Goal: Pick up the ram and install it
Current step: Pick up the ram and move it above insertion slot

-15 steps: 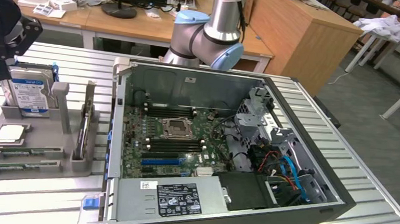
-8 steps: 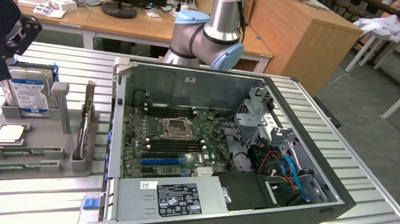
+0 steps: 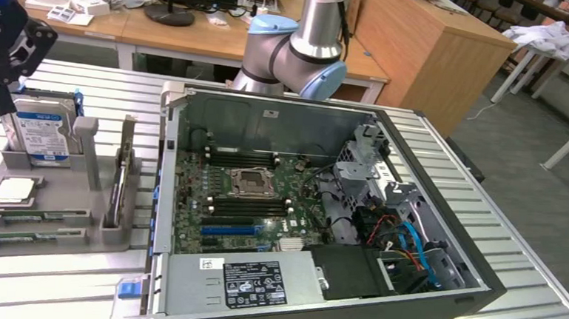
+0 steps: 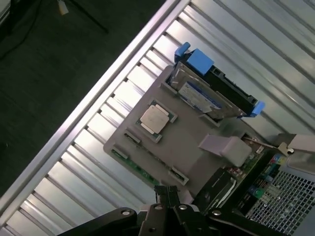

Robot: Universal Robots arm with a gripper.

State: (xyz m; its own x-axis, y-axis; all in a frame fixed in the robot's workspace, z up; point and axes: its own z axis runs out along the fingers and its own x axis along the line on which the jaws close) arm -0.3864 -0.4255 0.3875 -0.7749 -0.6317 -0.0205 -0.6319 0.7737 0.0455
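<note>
Two ram sticks stand on edge in slots along the near edge of a grey holder tray (image 3: 63, 235). One ram stick (image 3: 32, 218) (image 4: 153, 158) stands just inside the other (image 3: 13, 238) (image 4: 132, 164), and both are thin and green. My gripper (image 3: 6, 113) (image 4: 167, 195) hangs well above the tray at the exterior view's left, over the ram stick end. It is shut, with its black fingers together and nothing between them. The open computer case (image 3: 169, 197) lies to the exterior view's right, its motherboard (image 3: 252, 202) showing black RAM slots (image 3: 240, 158) around the CPU socket.
The tray also carries an upright blue-labelled hard drive (image 3: 39, 133) (image 4: 209, 96), a CPU chip (image 3: 16, 191) (image 4: 155, 119) and an upright card (image 3: 120, 183). The arm's base (image 3: 296, 53) stands behind the case. The slatted metal table (image 3: 49, 286) ends close beside the tray.
</note>
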